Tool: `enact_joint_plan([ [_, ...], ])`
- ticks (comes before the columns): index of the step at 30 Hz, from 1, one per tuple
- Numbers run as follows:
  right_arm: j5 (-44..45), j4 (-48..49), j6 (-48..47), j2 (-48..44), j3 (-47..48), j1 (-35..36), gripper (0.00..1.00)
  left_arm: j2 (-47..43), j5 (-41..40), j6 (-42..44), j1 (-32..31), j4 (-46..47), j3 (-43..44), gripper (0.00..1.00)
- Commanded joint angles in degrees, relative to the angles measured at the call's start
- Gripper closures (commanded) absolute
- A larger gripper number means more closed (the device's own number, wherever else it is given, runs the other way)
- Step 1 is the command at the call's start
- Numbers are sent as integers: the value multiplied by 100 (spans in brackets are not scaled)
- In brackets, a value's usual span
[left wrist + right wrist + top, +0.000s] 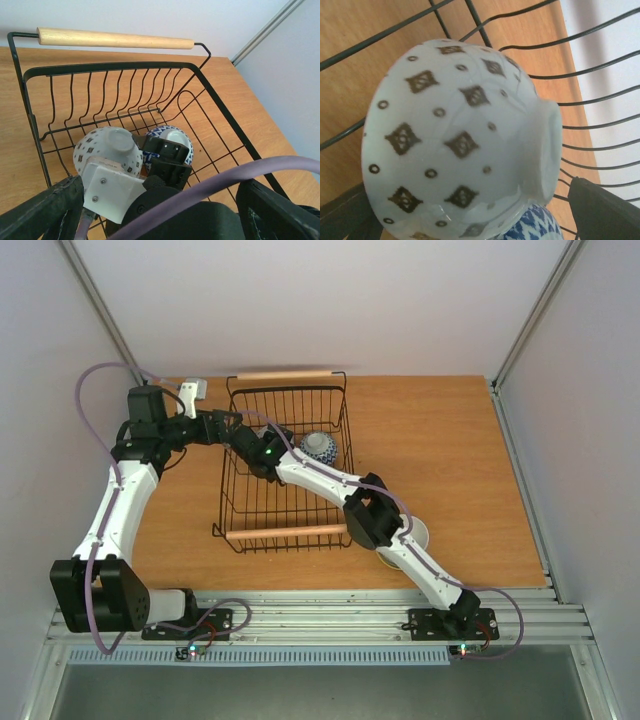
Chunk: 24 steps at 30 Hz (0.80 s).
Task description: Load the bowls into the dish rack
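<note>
Wooden table (450, 460), black wire dish rack (290, 532): the right gripper (472, 207) straddles a tilted diamond-patterned bowl (455, 145) inside the rack, just beside a blue-and-white bowl (320, 447). Its fingers do not press it. The left gripper (208, 427) hovers, fingers spread, at the rack's left edge.

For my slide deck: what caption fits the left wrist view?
Diamond-patterned bowl and blue-and-white bowl, both overturned, in the black wire dish rack, right arm reaching in.
</note>
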Motion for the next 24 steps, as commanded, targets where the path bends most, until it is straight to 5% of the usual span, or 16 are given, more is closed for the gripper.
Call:
enact_joint_plan([
  [1,-696,-180,387,-669,-172,80,1,43,46,101,29,125,165,16],
  [13,-2053,-966,878,-1246,-251,80,1,47,55,118,33,115,166,16],
  [24,-2911,-58,2233,-3332,-2132,-588,1,-66,-8,103,37,146,138,16],
])
